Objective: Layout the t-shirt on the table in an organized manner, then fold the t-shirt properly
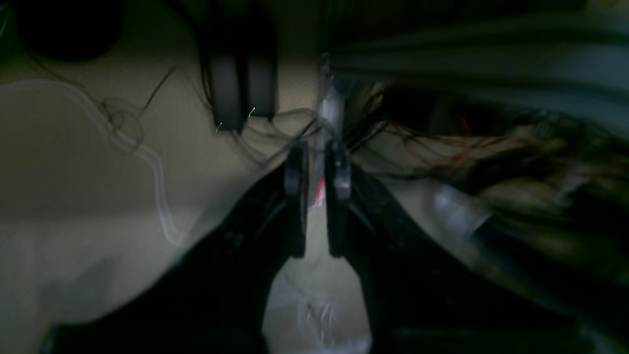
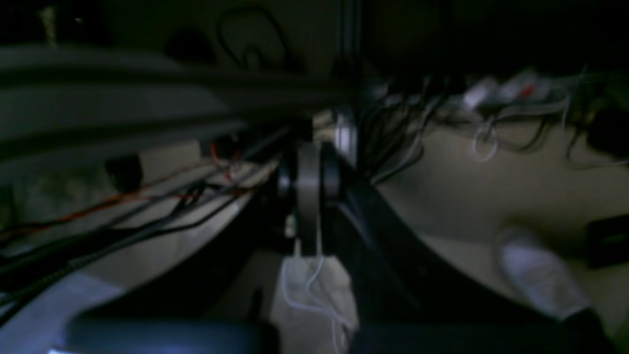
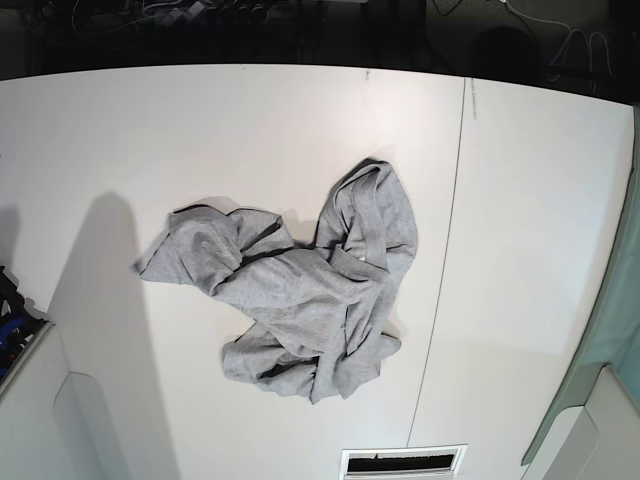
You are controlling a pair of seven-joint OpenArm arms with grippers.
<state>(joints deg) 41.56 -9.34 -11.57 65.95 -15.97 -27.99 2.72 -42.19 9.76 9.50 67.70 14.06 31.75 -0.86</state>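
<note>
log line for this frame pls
t-shirt: crumpled heap on table | left gripper: narrow gap, empty | right gripper: shut, empty | layout: not started

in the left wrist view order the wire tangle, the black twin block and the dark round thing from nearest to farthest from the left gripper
From the left gripper:
1. wire tangle, just beyond the tips
2. black twin block, upper left
3. dark round thing, far top-left corner

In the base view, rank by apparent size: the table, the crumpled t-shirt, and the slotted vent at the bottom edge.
1. The table, by far the largest; it fills most of the view.
2. The t-shirt, crumpled in a heap near the table's middle.
3. The slotted vent, smallest, though cut off by the bottom edge.
</note>
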